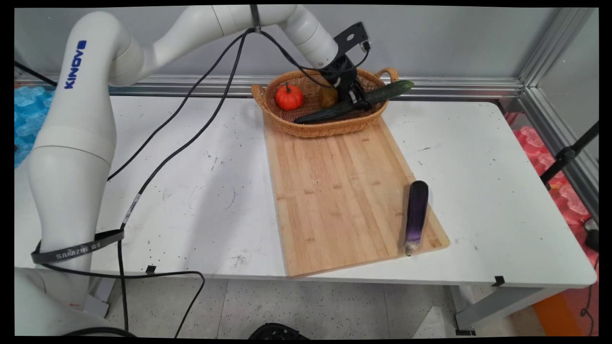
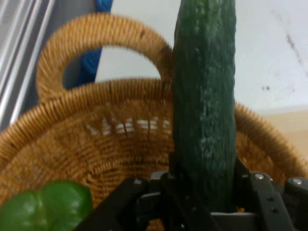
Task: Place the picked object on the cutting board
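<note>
cucumber gripped over the wicker basket

basket contents come first at the left: an orange mini pumpkin (image 1: pixel 289 96) sits against the left inner wall of the wicker basket (image 1: pixel 287 125), low enough that the woven side keeps it from rolling. just right of it a brownish, pear-like thing (image 1: pixel 328 97) lies near the basket's middle, partly hidden by the arm, so i cannot tell exactly what it is. in the hand view a green pepper (image 2: pixel 45 207) shows at the lower left, down on the basket floor. next the gripper (image 1: pixel 355 97) reaches down into the basket, its two fingers clamped on either side of the cucumber (image 1: pixel 351 102), grasping it near the middle. the cucumber is longer than the basket, which seems to be why it lies slantwise, its left end down inside and its right end jutting out over the right rim beside the handle (image 1: pixel 388 73). the basket stands on the far end of the wooden cutting board (image 1: pixel 334 191). furthest right, an eggplant (image 1: pixel 416 215) lies lengthwise along the board's right edge, well apart from the basket, on the wood
</note>
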Controlling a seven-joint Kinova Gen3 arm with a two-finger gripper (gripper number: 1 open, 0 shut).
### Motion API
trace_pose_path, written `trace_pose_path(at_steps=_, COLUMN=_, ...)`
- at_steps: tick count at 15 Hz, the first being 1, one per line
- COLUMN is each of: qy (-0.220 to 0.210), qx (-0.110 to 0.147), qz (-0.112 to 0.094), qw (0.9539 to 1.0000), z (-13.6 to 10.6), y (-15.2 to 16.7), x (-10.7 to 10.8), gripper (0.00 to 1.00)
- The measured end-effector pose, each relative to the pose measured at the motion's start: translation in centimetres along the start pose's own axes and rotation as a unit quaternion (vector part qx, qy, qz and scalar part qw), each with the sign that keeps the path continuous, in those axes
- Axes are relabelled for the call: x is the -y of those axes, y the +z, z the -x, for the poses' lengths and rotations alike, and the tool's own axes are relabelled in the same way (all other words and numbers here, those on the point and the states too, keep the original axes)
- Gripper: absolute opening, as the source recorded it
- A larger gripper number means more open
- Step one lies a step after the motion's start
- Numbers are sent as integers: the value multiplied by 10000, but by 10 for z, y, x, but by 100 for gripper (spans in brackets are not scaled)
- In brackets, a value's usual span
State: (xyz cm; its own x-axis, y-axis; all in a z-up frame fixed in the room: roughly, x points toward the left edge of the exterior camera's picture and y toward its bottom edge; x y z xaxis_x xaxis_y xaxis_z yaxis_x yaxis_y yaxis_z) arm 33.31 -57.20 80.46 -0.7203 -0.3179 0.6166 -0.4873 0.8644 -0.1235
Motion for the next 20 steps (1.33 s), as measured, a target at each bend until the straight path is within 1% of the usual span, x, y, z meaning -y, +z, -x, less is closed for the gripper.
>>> trace_pose_path(at_steps=1, qy=-5, qx=-19, qz=-11, qw=10000, z=-3, y=-2, x=0, gripper=0)
trace_pose_path(at_steps=4, qy=3, qx=-125, qz=-82, qw=9999, z=-24, y=-15, x=-3, gripper=0)
trace_pose_path(at_steps=6, qy=34, qx=-184, qz=-109, qw=9998, z=-40, y=-25, x=-9, gripper=0)
trace_pose_path(at_steps=8, qy=65, qx=-235, qz=-92, qw=9997, z=-58, y=-35, x=-18, gripper=0)
trace_pose_path(at_steps=10, qy=109, qx=-261, qz=-41, qw=9996, z=-74, y=-44, x=-31, gripper=0)
trace_pose_path(at_steps=14, qy=175, qx=-236, qz=57, qw=9996, z=-97, y=-54, x=-55, gripper=0)
trace_pose_path(at_steps=17, qy=232, qx=-111, qz=176, qw=9995, z=-114, y=-63, x=-83, gripper=0)
trace_pose_path(at_steps=20, qy=173, qx=28, qz=259, qw=9995, z=-117, y=-67, x=-106, gripper=0)
